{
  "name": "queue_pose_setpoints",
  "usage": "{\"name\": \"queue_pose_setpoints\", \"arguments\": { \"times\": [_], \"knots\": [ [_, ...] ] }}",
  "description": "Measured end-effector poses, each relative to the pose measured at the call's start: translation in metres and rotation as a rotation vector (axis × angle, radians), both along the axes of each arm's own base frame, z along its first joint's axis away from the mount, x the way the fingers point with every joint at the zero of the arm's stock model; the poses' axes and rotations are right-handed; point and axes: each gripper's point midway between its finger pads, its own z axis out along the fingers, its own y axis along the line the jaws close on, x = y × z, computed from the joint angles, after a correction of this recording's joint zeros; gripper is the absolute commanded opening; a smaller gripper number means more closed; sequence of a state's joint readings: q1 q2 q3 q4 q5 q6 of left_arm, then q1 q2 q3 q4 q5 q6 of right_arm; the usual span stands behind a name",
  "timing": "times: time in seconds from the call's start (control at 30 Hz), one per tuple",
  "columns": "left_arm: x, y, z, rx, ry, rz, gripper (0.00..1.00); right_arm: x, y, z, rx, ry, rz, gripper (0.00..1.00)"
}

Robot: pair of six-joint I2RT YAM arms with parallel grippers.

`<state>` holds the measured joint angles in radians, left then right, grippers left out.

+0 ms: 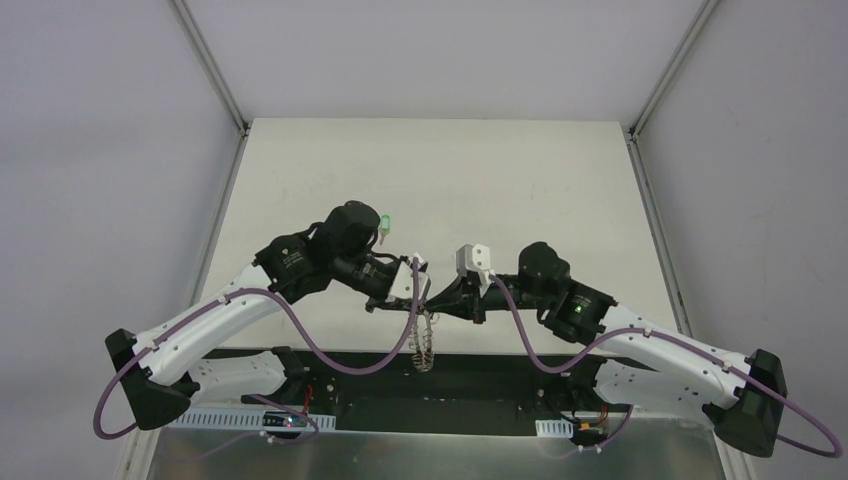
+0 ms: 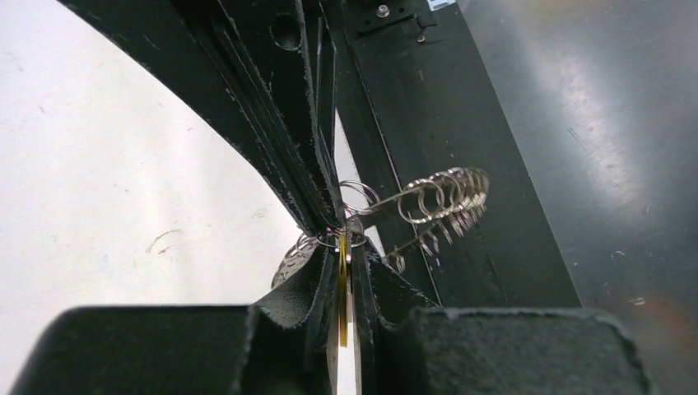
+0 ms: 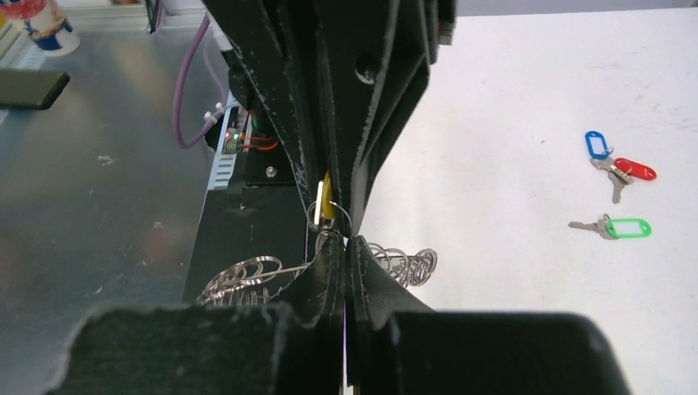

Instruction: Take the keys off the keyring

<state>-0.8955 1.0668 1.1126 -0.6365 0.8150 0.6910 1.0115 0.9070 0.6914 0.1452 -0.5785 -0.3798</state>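
Observation:
The two grippers meet tip to tip above the table's near edge. My left gripper is shut on the yellow-tagged key, which still hangs in a small loop of the keyring. My right gripper is shut on the keyring, whose frilly wire loops spread to both sides and hang below the grippers. The yellow tag shows just above the right fingertips. The blue key, red key and green key lie loose on the table.
The green tag shows on the white table behind the left wrist. The black base strip runs along the near edge under the hanging ring. Purple cables loop off both arms.

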Motion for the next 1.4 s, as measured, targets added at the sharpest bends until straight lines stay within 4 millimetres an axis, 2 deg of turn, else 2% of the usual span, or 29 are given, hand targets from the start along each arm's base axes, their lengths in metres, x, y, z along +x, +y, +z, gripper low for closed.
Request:
{"name": "queue_pose_setpoints", "arguments": {
  "times": [0.47, 0.6, 0.77, 0.9, 0.97, 1.07, 1.13, 1.23, 1.4],
  "knots": [
    [0.019, -0.001, 0.005, -0.015, -0.080, 0.067, 0.00, 0.026, -0.005, 0.005, 0.345, 0.263, -0.290, 0.00],
    [0.023, -0.004, 0.009, -0.034, -0.101, 0.073, 0.00, 0.033, -0.014, 0.010, 0.443, 0.274, -0.346, 0.00],
    [0.023, -0.005, 0.008, -0.037, -0.102, 0.071, 0.00, 0.041, -0.026, 0.030, 0.571, 0.263, -0.401, 0.00],
    [0.025, -0.008, 0.011, -0.052, -0.112, 0.070, 0.00, 0.041, -0.030, 0.030, 0.594, 0.266, -0.407, 0.00],
    [0.025, -0.008, 0.011, -0.053, -0.112, 0.069, 0.00, 0.040, -0.030, 0.029, 0.589, 0.266, -0.402, 0.06],
    [0.024, -0.008, 0.011, -0.053, -0.109, 0.066, 0.00, 0.034, -0.031, 0.026, 0.564, 0.262, -0.382, 0.25],
    [0.021, -0.007, 0.010, -0.050, -0.097, 0.057, 0.00, 0.033, -0.031, 0.023, 0.536, 0.256, -0.377, 0.34],
    [0.016, -0.004, 0.004, -0.028, -0.075, 0.050, 0.00, 0.032, -0.034, 0.019, 0.485, 0.210, -0.377, 0.38],
    [0.014, -0.002, 0.002, -0.017, -0.061, 0.045, 0.00, 0.022, -0.034, 0.021, 0.341, 0.071, -0.316, 0.38]
  ]
}}
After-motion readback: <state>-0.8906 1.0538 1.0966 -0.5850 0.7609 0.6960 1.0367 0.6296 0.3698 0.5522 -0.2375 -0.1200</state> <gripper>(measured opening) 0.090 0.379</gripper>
